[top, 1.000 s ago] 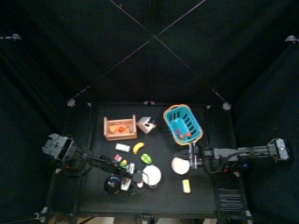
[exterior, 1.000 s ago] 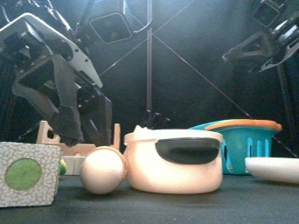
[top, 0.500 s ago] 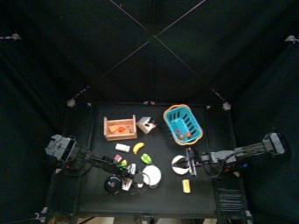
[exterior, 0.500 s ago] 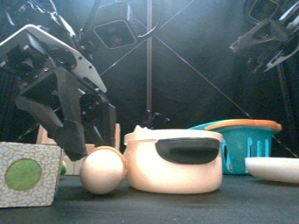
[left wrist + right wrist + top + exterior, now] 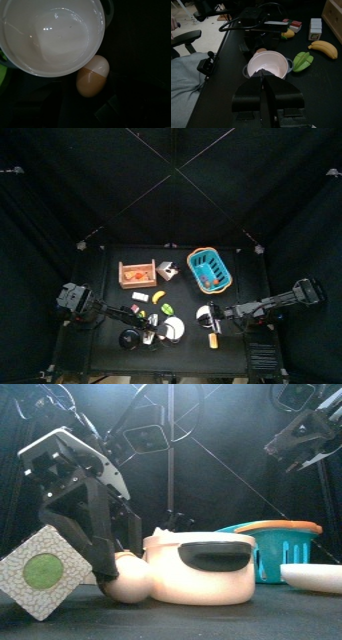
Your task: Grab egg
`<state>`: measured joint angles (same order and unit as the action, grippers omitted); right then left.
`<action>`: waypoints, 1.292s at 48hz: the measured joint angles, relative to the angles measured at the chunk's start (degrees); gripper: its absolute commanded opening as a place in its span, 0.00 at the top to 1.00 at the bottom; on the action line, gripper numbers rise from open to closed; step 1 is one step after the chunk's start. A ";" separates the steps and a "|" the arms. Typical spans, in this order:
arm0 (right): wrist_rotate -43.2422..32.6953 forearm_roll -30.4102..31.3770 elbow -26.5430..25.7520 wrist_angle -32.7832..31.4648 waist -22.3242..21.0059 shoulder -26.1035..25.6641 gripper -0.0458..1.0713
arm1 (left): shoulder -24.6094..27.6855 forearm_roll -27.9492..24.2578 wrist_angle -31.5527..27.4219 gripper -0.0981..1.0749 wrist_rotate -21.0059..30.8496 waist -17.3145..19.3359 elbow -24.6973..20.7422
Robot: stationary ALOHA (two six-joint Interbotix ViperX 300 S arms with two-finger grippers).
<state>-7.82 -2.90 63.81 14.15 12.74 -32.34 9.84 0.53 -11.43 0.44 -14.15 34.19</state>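
Front edge of the table. We see the left gripper point(image 5: 114, 559) with jaws spread wide, lowered over the egg point(image 5: 130, 584), which lies near the front edge between a tilted patterned carton point(image 5: 44, 571) and a white pot point(image 5: 201, 569), just beside the pot's wall. In the left wrist view the egg point(image 5: 92, 75) sits against the pot's rim point(image 5: 99, 37). The carton lies on the egg's far side from the pot. We see the right gripper point(image 5: 262, 75), jaws pressed together, raised above a white dish.
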 measured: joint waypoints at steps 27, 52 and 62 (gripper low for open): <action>0.00 0.26 0.00 -0.09 -0.09 0.00 0.96 | -0.79 -5.36 -5.45 0.09 -0.35 0.35 -0.18; 0.00 0.18 0.00 0.00 -0.18 0.00 0.96 | -0.88 -16.08 -6.94 0.09 -0.53 -1.05 -0.62; 0.00 0.26 0.00 0.00 -0.26 0.00 0.96 | -1.14 -21.18 -10.37 0.09 -0.53 -1.58 -1.67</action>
<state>-7.82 -2.64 63.81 14.15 12.48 -32.34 8.70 -20.65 -21.80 -0.09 -15.73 32.52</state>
